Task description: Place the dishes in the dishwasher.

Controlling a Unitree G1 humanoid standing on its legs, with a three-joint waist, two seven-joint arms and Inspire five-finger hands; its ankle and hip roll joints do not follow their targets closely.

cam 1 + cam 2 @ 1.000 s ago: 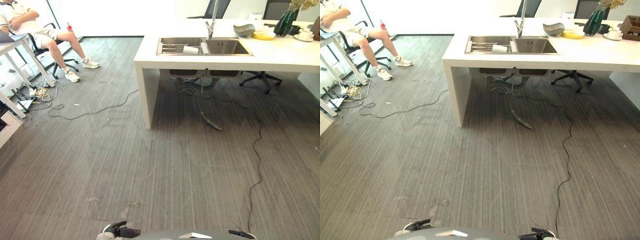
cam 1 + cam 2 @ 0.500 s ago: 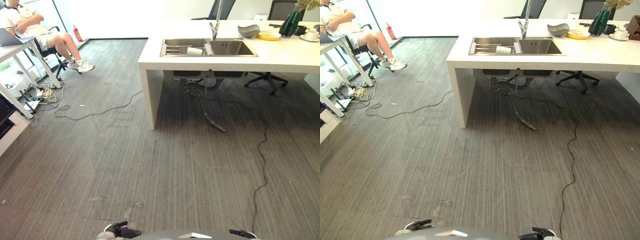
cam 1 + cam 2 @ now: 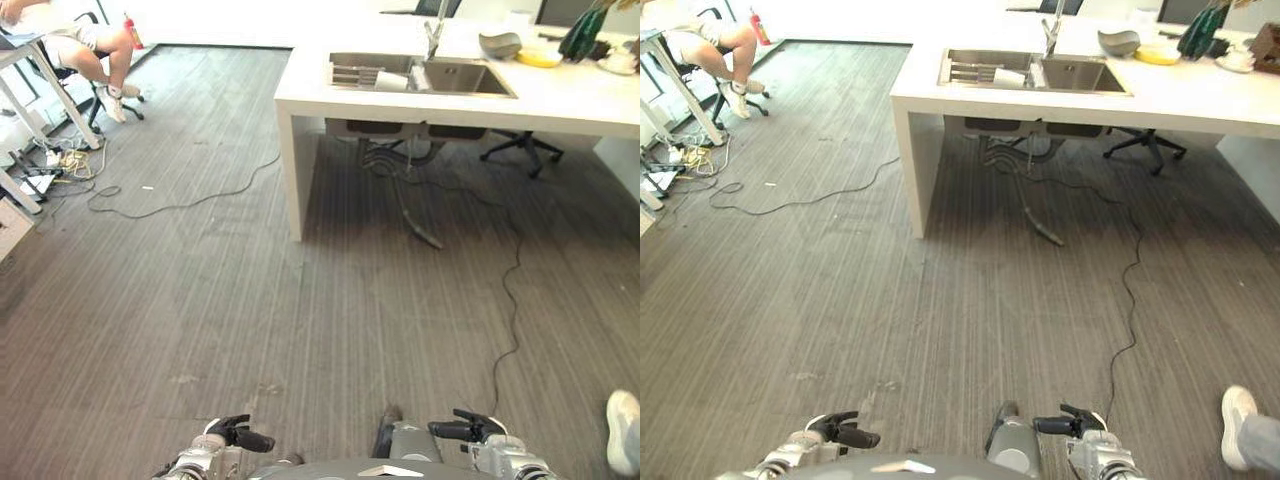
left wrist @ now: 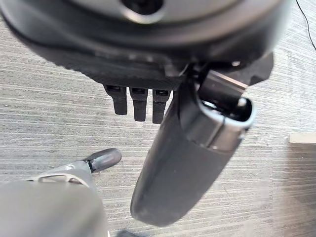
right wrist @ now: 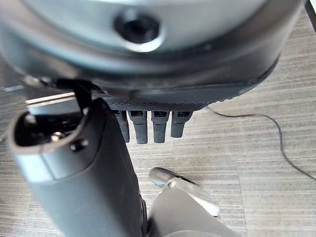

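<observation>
The robot stands well back on the grey striped floor (image 3: 300, 330), far from the white counter island (image 3: 560, 100) at the far right. Its left hand (image 3: 232, 434) and right hand (image 3: 468, 428) hang low at the near edge, fingers straight and relaxed in the wrist views, holding nothing; they are carried idle, I judge, because the approach walk comes first. The dishes wait on the counter: a grey bowl (image 3: 499, 44) beside a yellow dish (image 3: 541, 57), and a white cup on a saucer (image 3: 619, 62) at the far right, just past the steel double sink (image 3: 420, 76) with its tap. No dishwasher is evident. A seated person's legs (image 3: 95, 45) show at the far left, and another person's white shoe (image 3: 622, 432) at the near right.
</observation>
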